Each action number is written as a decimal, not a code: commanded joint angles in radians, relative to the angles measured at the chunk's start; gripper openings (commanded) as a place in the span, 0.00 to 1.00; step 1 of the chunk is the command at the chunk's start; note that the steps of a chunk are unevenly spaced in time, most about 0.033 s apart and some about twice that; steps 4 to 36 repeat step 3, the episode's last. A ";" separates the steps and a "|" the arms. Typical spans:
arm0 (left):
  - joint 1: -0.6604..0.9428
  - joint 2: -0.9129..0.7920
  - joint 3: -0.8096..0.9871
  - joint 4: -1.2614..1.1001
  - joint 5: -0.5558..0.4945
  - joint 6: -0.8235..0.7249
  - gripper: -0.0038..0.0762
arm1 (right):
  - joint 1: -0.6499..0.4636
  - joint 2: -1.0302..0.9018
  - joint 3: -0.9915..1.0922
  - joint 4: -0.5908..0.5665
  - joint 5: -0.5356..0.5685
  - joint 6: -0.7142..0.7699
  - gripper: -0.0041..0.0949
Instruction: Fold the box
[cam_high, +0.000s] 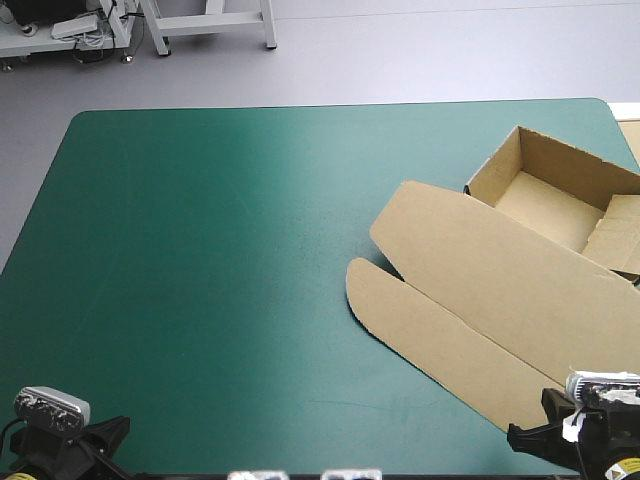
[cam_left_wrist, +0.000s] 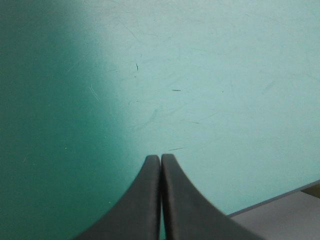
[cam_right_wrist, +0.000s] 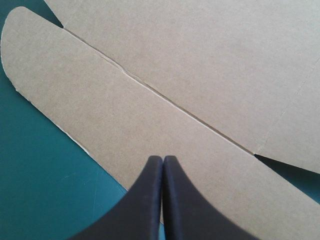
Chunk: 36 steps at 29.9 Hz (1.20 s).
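So the box (cam_high: 500, 270) is sitting over on the right side of the high view, about halfway put together. The tray part (cam_high: 545, 200) is in the upper right of the frame with its walls standing up and the inside open. One side flap (cam_high: 620, 235) is leaning inward at the right edge of the frame. The lid (cam_high: 480, 260) is lying flat on the table and runs from the tray down toward the lower right corner. Along the lid's lower-left side there's a long narrow flap (cam_high: 420, 330) with a rounded end, also lying flat, with a crease between the two.

The right claw (cam_right_wrist: 162, 159) is down in the lower right corner of the high view, at the near end of that lid. Its wrist camera shows the two black fingers pressed together into one point, nothing pinched between them. The brown board of the rounded flap is spread out under and ahead of the tips, and the crease runs slantwise across just past them. I can't tell if the tips actually touch the board.

The left claw (cam_left_wrist: 160, 157) is in the lower left corner of the high view, well away from the box. It's also fully closed on nothing, with only the bare teal-green cover (cam_high: 200, 250) ahead of it and the table's edge just beside it.
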 joint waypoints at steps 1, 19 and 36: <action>-0.006 0.016 -0.020 -0.007 0.034 0.000 0.04 | 0.001 0.015 -0.022 0.019 -0.060 -0.009 0.03; -0.006 0.016 -0.020 -0.007 0.034 0.000 0.04 | 0.001 0.015 -0.022 0.019 -0.060 -0.009 0.03; -0.006 0.016 -0.020 -0.007 0.034 0.000 0.04 | 0.001 0.015 -0.022 0.019 -0.060 -0.009 0.03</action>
